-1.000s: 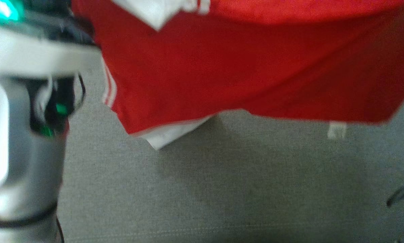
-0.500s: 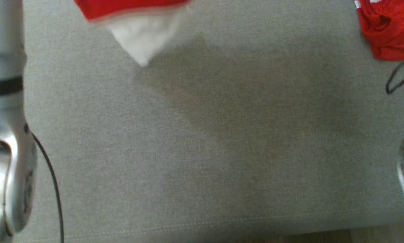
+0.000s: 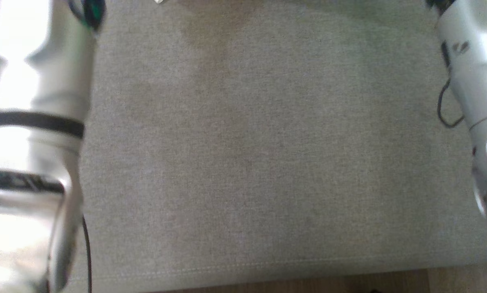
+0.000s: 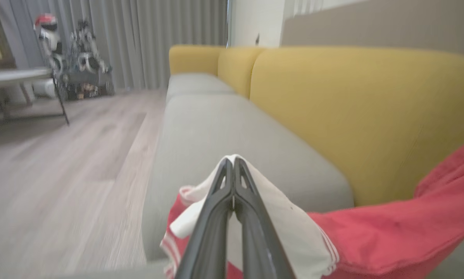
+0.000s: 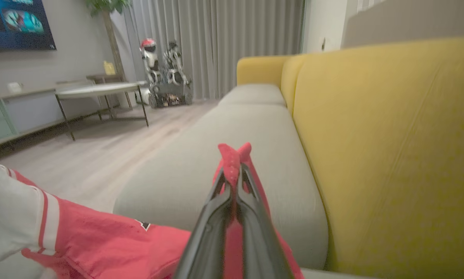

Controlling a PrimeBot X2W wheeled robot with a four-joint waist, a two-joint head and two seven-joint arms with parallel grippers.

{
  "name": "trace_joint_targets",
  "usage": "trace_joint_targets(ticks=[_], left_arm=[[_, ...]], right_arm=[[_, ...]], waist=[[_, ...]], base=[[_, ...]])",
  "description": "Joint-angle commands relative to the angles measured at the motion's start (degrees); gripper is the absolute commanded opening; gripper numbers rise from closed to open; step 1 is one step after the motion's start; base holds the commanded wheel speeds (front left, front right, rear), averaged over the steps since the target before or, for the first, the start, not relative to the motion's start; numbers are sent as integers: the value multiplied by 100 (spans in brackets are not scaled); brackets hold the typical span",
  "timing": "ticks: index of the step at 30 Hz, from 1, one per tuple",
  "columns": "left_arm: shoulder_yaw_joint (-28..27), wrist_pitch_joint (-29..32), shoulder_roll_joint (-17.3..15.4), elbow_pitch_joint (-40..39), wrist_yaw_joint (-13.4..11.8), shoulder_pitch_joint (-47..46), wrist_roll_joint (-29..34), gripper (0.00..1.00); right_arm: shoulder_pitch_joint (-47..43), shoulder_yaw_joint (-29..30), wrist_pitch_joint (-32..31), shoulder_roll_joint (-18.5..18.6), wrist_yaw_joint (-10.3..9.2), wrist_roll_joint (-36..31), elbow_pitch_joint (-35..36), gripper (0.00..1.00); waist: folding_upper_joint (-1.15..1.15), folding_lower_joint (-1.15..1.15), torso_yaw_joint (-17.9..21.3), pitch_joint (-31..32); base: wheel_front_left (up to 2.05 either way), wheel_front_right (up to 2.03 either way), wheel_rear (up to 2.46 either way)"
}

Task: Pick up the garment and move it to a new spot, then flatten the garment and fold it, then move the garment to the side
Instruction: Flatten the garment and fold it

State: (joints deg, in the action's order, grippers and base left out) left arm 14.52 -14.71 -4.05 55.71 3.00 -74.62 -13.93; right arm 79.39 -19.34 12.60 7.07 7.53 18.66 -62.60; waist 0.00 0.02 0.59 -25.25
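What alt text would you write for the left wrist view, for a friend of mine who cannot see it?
The left gripper is shut on a white patch of a red and white garment. Beyond it a sofa with a grey seat and yellow back stretches away, with wooden floor and grey curtains to the left.
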Motion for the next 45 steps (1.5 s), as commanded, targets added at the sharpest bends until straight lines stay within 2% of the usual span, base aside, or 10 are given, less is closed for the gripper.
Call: trace_joint_targets(ticks=[1, 4, 8, 12, 18, 19, 24, 30, 37, 45], left_arm=[[-94, -28, -159, 28, 4, 73, -65, 0], [-233, -28, -64, 230, 31, 508, -238, 0], [-491, -29, -12, -57, 26, 1147, -387, 0], [-689, -29, 9, -476, 53, 1847, -433, 0], [-945, -29, 14, -1506, 128, 3480, -384, 0], [-996, -29, -9, -1897, 136, 4037, -364, 0], [-1077, -21, -16, -2605, 94, 5145, -453, 0], [-1126, 533, -9, -4100, -202, 6617, -592, 0], [-1034, 1473, -9, -5997, -701, 8104, -559, 0], [-853, 2258, -14, -7278, -1055, 9094, -482, 0]], right_arm=[[-127, -53, 95, -151, -4, 33, -59, 0], [-506, -130, 177, -183, -4, 196, -266, 0], [-1158, -175, 231, -80, -4, 530, -108, 0], [-1877, -78, 237, 111, -4, 801, 422, 0], [-3646, 113, 239, 356, -4, 1058, 1625, 0], [-4197, 206, 239, 394, -4, 1081, 2002, 0], [-5226, 447, 239, 432, -4, 1065, 2597, 0], [-6496, 976, -38, 400, -4, 936, 3468, 0], [-7697, 1588, -800, 142, -4, 562, 4741, 0], [-8781, 2094, -1596, -163, -4, 89, 5899, 0]], waist=[[0, -2, -43, -75], [0, -2, -67, -80], [0, -2, -90, -49], [0, -2, -105, 157], [0, -2, -72, 707], [0, -2, -42, 877], [0, -2, -25, 1231], [0, -2, -62, 1602], [0, -2, -75, 1929], [0, -2, -93, 2205]], base=[[0, 0, 0], [0, 0, 0], [0, 0, 0], [0, 0, 0], [0, 0, 0], [0, 0, 0], [0, 0, 0], [0, 0, 0], [0, 0, 0], [0, 0, 0]])
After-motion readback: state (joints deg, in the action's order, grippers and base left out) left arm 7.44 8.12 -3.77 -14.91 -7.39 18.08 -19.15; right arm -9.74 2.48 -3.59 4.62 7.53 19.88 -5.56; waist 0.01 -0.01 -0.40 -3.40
